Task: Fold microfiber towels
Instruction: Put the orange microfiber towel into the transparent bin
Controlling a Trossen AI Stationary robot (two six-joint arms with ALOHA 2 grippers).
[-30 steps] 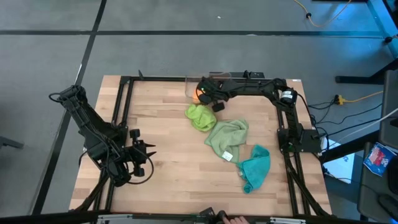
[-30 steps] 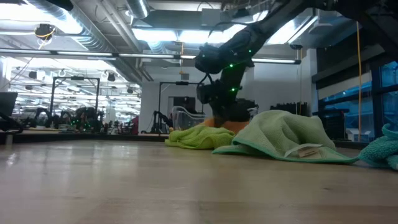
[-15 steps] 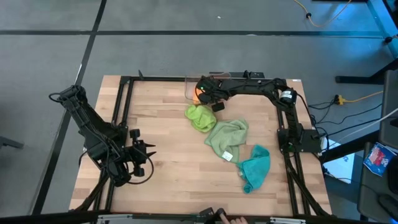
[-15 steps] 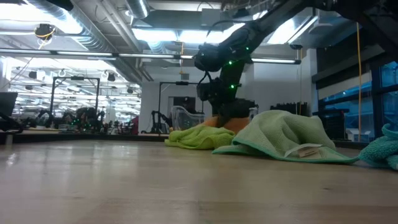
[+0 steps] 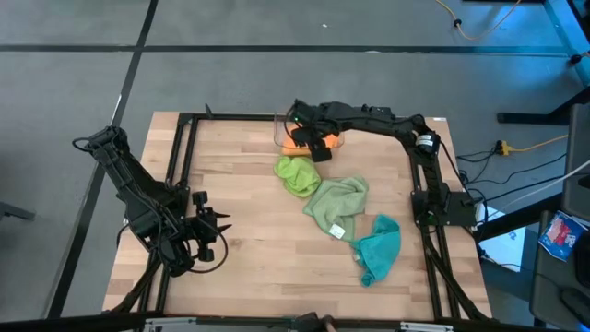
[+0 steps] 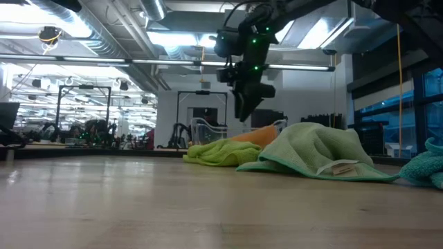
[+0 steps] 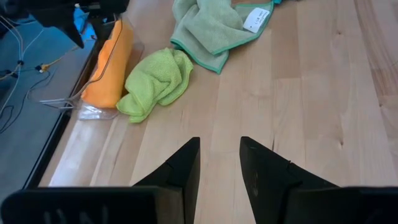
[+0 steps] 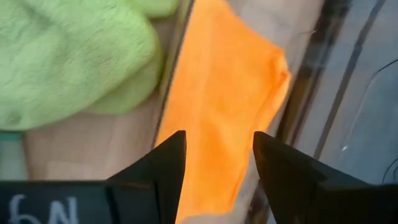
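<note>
Right gripper above the orange towel
Its jaws stand apart, apparently holding nothing; left gripper waits parted, empty, well away.

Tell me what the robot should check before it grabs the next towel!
1. Orange towel lies in the clear bin: ok.
2. Right end effector open, holding nothing, above the bin: ok.
3. Lime green towel loose on the table, crumpled, not folded: not ok.
4. Sage green towel crumpled, white tag showing: not ok.
5. Teal towel bunched near the table's right side: not ok.
6. Left end effector open, waiting far from the towels: ok.
</note>
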